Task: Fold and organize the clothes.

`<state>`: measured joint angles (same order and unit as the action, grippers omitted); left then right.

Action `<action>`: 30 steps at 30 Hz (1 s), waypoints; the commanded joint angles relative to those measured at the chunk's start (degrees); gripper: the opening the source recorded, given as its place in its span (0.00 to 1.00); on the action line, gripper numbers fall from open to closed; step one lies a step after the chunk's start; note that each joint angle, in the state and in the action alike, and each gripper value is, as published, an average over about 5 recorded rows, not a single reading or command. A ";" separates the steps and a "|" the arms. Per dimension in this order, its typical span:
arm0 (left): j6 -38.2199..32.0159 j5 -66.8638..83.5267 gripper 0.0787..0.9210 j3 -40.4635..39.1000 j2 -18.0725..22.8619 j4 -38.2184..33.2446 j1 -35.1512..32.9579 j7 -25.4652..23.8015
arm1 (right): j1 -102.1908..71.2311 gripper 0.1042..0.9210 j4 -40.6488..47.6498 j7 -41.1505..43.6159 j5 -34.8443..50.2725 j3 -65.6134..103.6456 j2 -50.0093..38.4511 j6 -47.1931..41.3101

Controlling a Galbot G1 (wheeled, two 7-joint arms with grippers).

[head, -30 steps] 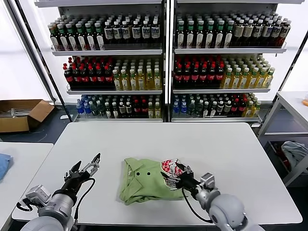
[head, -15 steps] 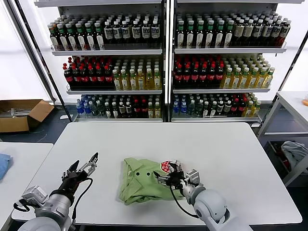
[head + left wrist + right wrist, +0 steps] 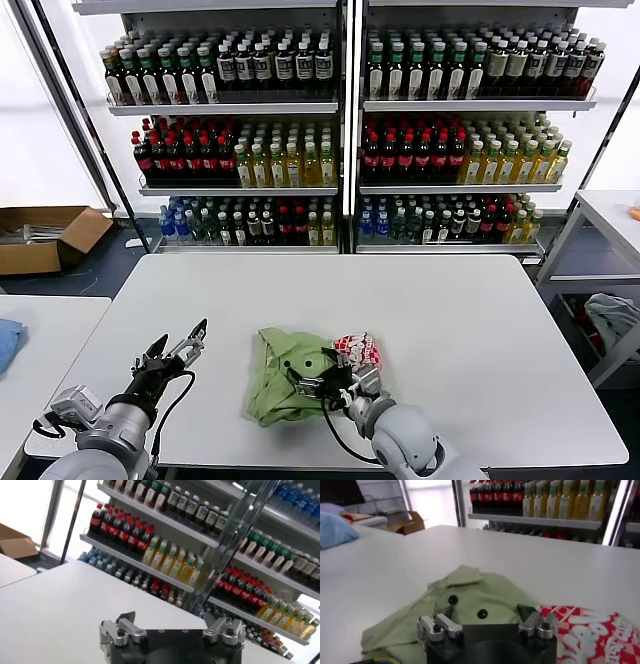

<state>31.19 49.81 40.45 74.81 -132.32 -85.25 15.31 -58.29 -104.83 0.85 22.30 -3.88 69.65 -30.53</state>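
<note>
Currently, one light green shirt is lying roughly folded on the white table, toward its near edge and about midway along it; the same shirt is showing its collar and two small dark buttons in the right wrist view. A red-and-white checkered patch is sitting on the shirt's right-hand part, folded over the green fabric.

Right gripper: lying over the shirt's near-right part, just beside the checkered patch, its fingers spread apart above the cloth and holding nothing.

Left gripper: hovering over bare table to the left of the shirt, clear of the cloth, its fingers standing apart and holding nothing.

Beyond the table's far edge, shelves of bottles are standing. A cardboard box is sitting on the floor off the table's far-left corner. A blue cloth is lying on a second table to the left.
</note>
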 commanded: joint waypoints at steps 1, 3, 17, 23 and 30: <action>-0.05 0.16 0.88 -0.15 -0.19 0.26 0.20 -0.26 | 0.27 0.88 -0.65 -1.45 -3.56 -2.29 0.02 -1.14; -0.07 0.20 0.88 -0.15 -0.43 0.42 0.38 -0.32 | 0.00 0.88 -3.77 -2.32 -3.05 -0.94 -0.46 1.15; -3.09 -4.69 0.88 1.62 -2.69 2.03 -0.47 -6.55 | -18.01 0.88 -19.57 2.10 -0.96 27.85 -8.06 15.35; -8.31 -11.27 0.88 3.57 -2.59 3.34 -3.06 -14.82 | -30.30 0.88 -21.27 6.98 -0.98 40.74 -4.68 18.81; -13.81 -18.50 0.88 8.99 1.10 3.97 -5.05 -23.79 | -40.35 0.88 -24.05 9.34 -1.32 46.04 0.00 22.68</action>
<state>24.76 41.66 44.11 73.00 -129.02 -88.00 4.32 -80.13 -123.23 5.58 21.20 25.54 65.69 -14.98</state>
